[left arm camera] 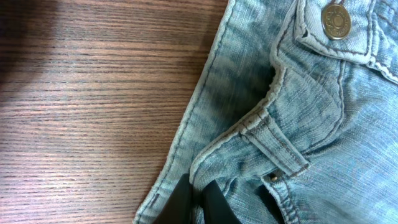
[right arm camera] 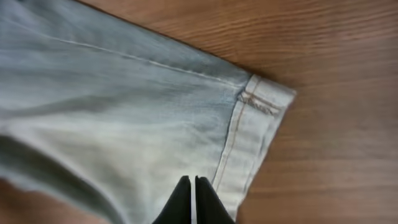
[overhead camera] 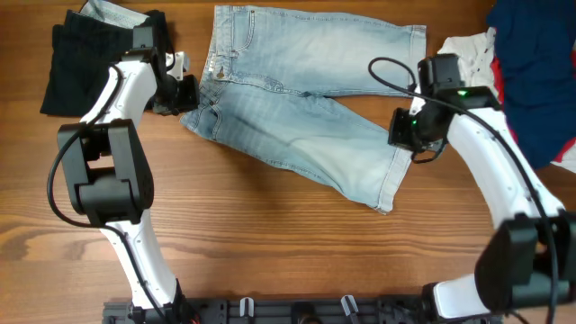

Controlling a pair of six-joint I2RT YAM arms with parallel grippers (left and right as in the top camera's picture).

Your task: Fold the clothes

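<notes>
Light blue denim shorts [overhead camera: 297, 108] lie spread flat on the wooden table, waistband to the left and both legs reaching right. My left gripper [overhead camera: 184, 94] is at the waistband's near corner. In the left wrist view it [left arm camera: 196, 186] is shut, pinching a raised fold of the denim waistband [left arm camera: 292, 124] just below a belt loop and a brass button [left arm camera: 336, 20]. My right gripper [overhead camera: 407, 135] is at the hem of the nearer leg. In the right wrist view its fingers [right arm camera: 190, 180] are shut, tips down above the flat cloth just inside the stitched hem [right arm camera: 261, 102].
A folded black garment [overhead camera: 81, 63] with a folded denim piece [overhead camera: 112, 13] on it lies at the back left. At the back right is a pile with a white and red garment [overhead camera: 468, 49] and a dark blue one [overhead camera: 540, 72]. Bare wood [overhead camera: 270, 243] lies in front.
</notes>
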